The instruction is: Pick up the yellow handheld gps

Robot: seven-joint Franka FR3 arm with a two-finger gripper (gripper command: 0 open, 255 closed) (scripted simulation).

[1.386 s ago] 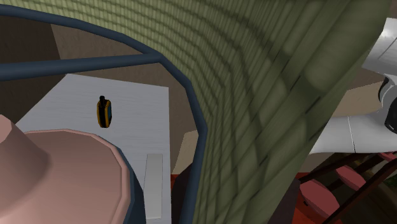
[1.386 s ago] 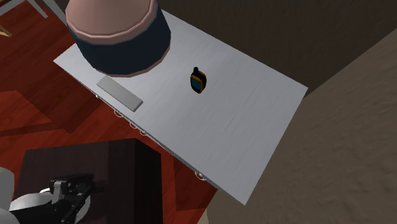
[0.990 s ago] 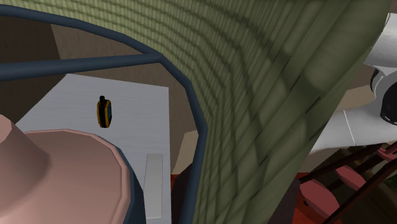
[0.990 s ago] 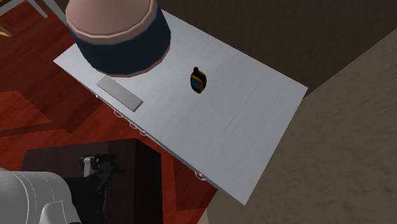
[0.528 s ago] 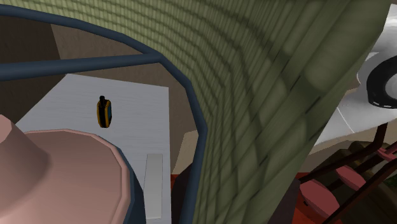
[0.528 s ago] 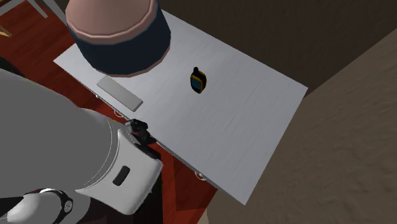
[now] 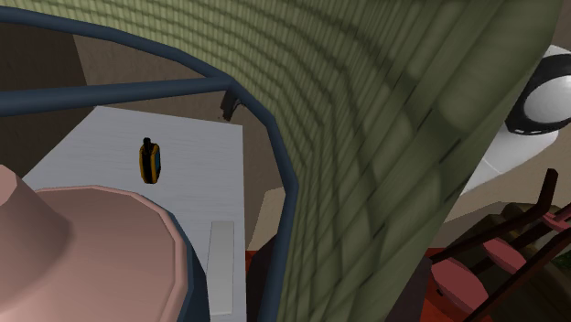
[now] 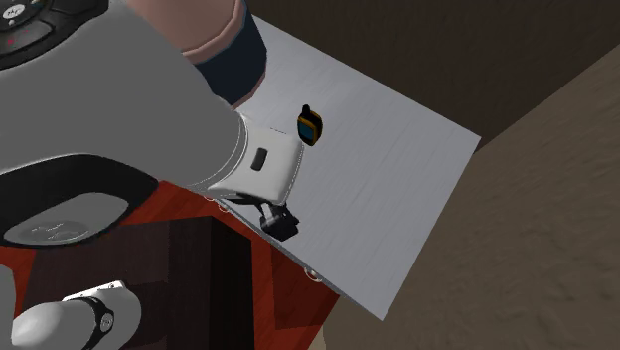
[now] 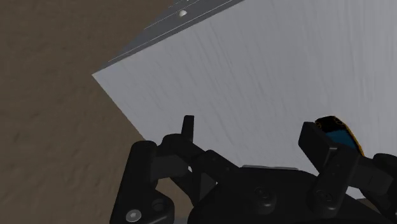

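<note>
The handheld GPS (image 8: 309, 126), yellow-orange with a black body and a blue screen, lies on the pale grey table (image 8: 397, 169). It also appears in the shoulder view (image 7: 150, 161). My black gripper (image 8: 281, 220) hangs over the table's near edge, short of the GPS, and a dark bit of the gripper (image 7: 228, 102) peeks past the blue rim. In the wrist view the gripper (image 9: 251, 137) is open. Its fingers (image 9: 188, 127) stand apart with nothing between them. The GPS (image 9: 337, 131) shows just beyond one fingertip.
A big round object with a pink top and dark blue side (image 7: 82, 247) stands on the table near the GPS, and my white arm (image 8: 149, 119) covers most of it. A flat grey bar (image 7: 222, 265) lies beside it. A green woven surface with a blue rim (image 7: 384, 137) blocks much of the shoulder view.
My arm has swung from the stand out over the table's near edge toward the GPS. It now hides the grey bar and most of the round object. The GPS has not moved.
</note>
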